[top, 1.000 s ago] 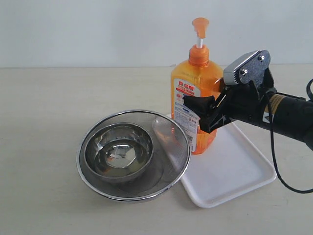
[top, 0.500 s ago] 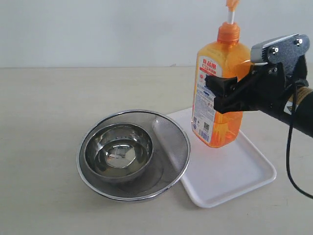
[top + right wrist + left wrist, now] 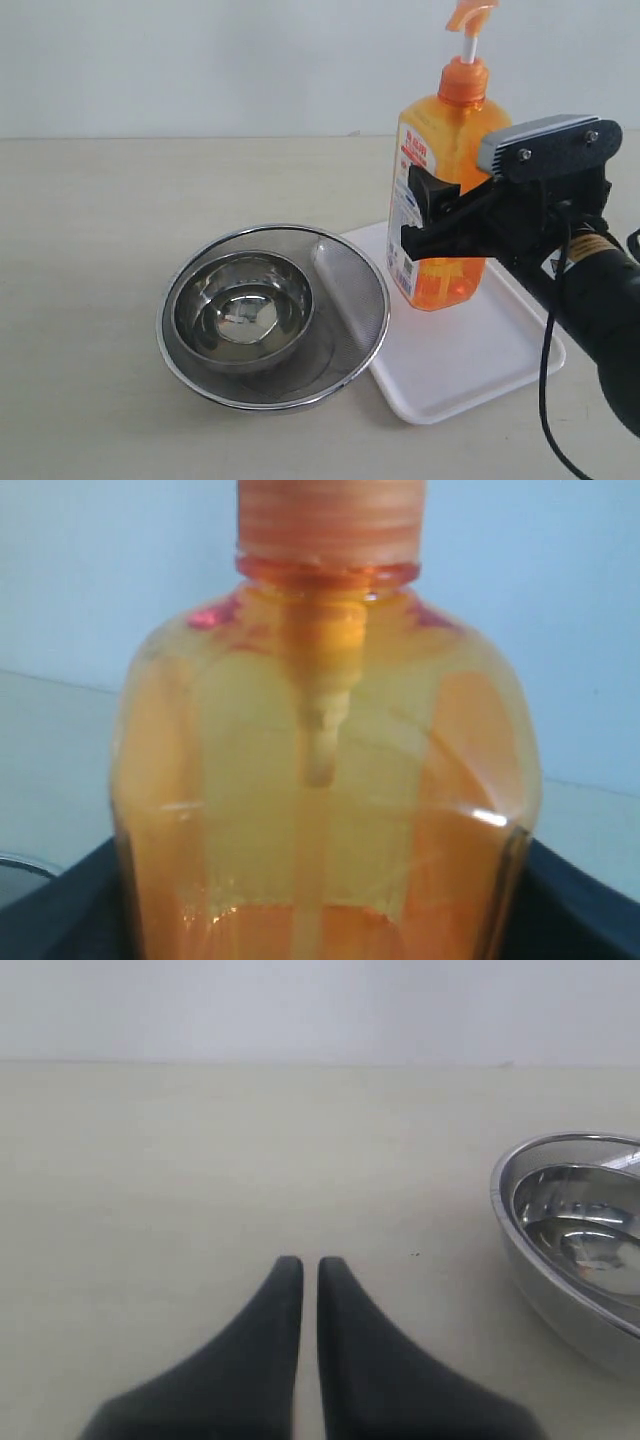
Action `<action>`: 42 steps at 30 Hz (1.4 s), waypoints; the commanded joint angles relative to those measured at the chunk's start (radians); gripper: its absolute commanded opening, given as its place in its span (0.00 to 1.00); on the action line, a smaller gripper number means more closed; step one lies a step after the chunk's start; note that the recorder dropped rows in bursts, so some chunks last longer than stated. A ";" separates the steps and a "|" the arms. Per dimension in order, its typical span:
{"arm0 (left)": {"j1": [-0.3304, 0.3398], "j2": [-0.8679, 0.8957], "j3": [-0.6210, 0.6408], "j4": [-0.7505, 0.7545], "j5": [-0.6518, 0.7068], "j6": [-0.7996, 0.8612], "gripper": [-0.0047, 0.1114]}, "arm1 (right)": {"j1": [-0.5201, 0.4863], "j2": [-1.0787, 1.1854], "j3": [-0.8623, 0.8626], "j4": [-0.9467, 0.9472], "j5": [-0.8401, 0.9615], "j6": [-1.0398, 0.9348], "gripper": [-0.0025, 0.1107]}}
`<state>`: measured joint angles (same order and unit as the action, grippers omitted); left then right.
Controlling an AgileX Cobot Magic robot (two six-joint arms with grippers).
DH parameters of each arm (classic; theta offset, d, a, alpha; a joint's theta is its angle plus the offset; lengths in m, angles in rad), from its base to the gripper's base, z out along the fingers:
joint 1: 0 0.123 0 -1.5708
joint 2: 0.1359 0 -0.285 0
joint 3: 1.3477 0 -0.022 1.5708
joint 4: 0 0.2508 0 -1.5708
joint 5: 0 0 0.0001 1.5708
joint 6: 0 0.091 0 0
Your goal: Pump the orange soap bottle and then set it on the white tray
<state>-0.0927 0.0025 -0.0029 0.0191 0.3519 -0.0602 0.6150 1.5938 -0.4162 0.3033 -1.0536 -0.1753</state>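
The orange soap bottle (image 3: 445,125) stands upright over the far part of the white tray (image 3: 470,350), its base held clear above the tray floor. My right gripper (image 3: 432,215) is shut on the bottle's middle, one black finger across the label. In the right wrist view the bottle (image 3: 325,780) fills the frame between dark fingers (image 3: 575,905). My left gripper (image 3: 302,1265) is shut and empty above bare table; it does not show in the exterior view.
A round steel mesh strainer (image 3: 345,290) with a steel bowl (image 3: 240,310) inside sits left of the tray, its rim overlapping the tray's left edge. That bowl's rim (image 3: 505,1210) shows in the left wrist view. The right arm's cable (image 3: 545,400) hangs by the tray's right corner.
My right gripper first raised the bottle up and to the right, then brought it slightly left and down over the tray. The left gripper stayed still.
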 commanded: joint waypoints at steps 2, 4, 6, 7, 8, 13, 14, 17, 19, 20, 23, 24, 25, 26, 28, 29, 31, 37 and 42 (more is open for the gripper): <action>0.003 -0.003 0.003 -0.004 -0.011 0.001 0.08 | 0.003 0.061 -0.003 0.031 -0.140 0.030 0.02; 0.003 -0.003 0.003 -0.004 -0.011 0.001 0.08 | 0.003 0.090 -0.003 -0.015 -0.164 0.071 0.02; 0.003 -0.003 0.003 -0.004 -0.011 0.001 0.08 | 0.010 0.121 -0.003 -0.019 -0.168 0.084 0.02; 0.003 -0.003 0.003 -0.004 -0.011 0.001 0.08 | 0.012 0.128 -0.003 -0.009 -0.168 0.080 0.02; 0.003 -0.003 0.003 -0.004 -0.011 0.001 0.08 | 0.012 0.138 -0.003 -0.007 -0.168 0.080 0.02; 0.003 -0.003 0.003 -0.004 -0.011 0.001 0.08 | 0.012 0.141 -0.003 -0.012 -0.168 0.080 0.02; 0.003 -0.003 0.003 -0.004 -0.011 0.001 0.08 | 0.012 0.141 -0.003 -0.012 -0.168 0.080 0.02; 0.003 -0.003 0.003 -0.004 -0.011 0.001 0.08 | 0.012 0.141 -0.003 -0.013 -0.168 0.076 0.02; 0.003 -0.003 0.003 -0.004 -0.011 0.001 0.08 | 0.012 0.141 -0.003 -0.019 -0.168 0.076 0.02; 0.003 -0.003 0.003 -0.004 -0.011 0.001 0.08 | 0.012 0.141 -0.003 -0.021 -0.168 0.076 0.02; 0.003 -0.003 0.003 -0.004 -0.011 0.001 0.08 | 0.012 0.141 -0.003 -0.039 -0.168 0.076 0.02; 0.003 -0.003 0.003 -0.004 -0.011 0.001 0.08 | 0.012 0.141 -0.003 -0.041 -0.168 0.076 0.02; 0.003 -0.003 0.003 -0.004 -0.011 0.001 0.08 | 0.012 0.141 -0.003 -0.041 -0.168 0.076 0.02; 0.003 -0.003 0.003 -0.004 -0.011 0.001 0.08 | 0.012 0.141 -0.003 -0.044 -0.168 0.078 0.02; 0.003 -0.003 0.003 -0.004 -0.011 0.001 0.08 | 0.012 0.141 -0.003 -0.048 -0.168 0.080 0.02; 0.003 -0.003 0.003 -0.004 -0.011 0.001 0.08 | 0.012 0.141 -0.003 -0.048 -0.168 0.082 0.02; 0.003 -0.003 0.003 -0.004 -0.011 0.001 0.08 | 0.012 0.141 -0.003 -0.057 -0.168 0.084 0.02; 0.003 -0.003 0.003 -0.004 -0.011 0.001 0.08 | 0.012 0.141 -0.003 -0.064 -0.168 0.089 0.02; 0.003 -0.003 0.003 -0.004 -0.011 0.001 0.08 | 0.012 0.141 -0.003 -0.064 -0.154 0.089 0.02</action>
<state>-0.0927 0.0025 -0.0029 0.0191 0.3519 -0.0602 0.6261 1.7413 -0.4146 0.2553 -1.1622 -0.0940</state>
